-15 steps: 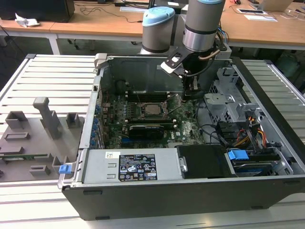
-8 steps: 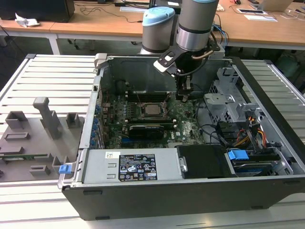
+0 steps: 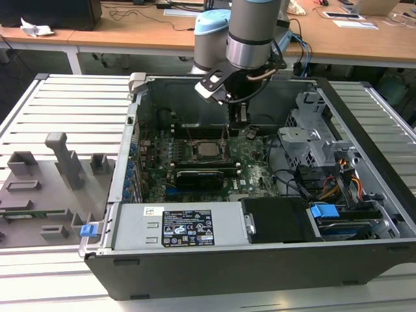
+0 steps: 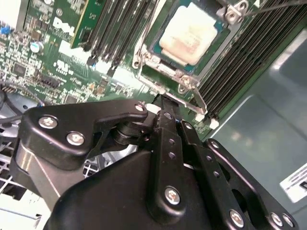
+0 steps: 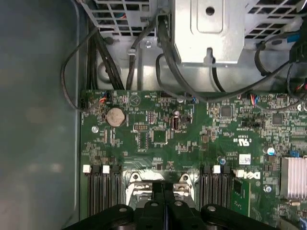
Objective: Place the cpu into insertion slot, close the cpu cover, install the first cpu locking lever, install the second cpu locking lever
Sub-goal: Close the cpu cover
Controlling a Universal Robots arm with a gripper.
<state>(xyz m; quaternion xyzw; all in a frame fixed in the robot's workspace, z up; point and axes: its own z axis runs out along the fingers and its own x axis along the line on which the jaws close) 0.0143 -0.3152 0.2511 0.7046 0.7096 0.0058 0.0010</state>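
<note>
Black metal fingers of the gripper (image 4: 160, 101) are pressed together with nothing between them. The tip points down beside the near edge of the insertion slot (image 4: 233, 13), probably so that one narrow point can push thin wire rather than pinch it. The tip sits just beside a locking lever (image 4: 194, 106) running along that edge; whether they touch I cannot tell. The cpu (image 4: 188, 32) lies flat in the slot, pale face up, with the cpu cover (image 4: 169, 73) seemingly folded down around its margin. In the exterior view thin rods (image 3: 184, 139) stand up on either side of the socket, so the levers look unlatched. Room is tight: memory slots (image 4: 249, 52) flank the socket on both sides and the case wall (image 4: 268, 129) rises just beyond, leaving free travel mainly upward
</note>
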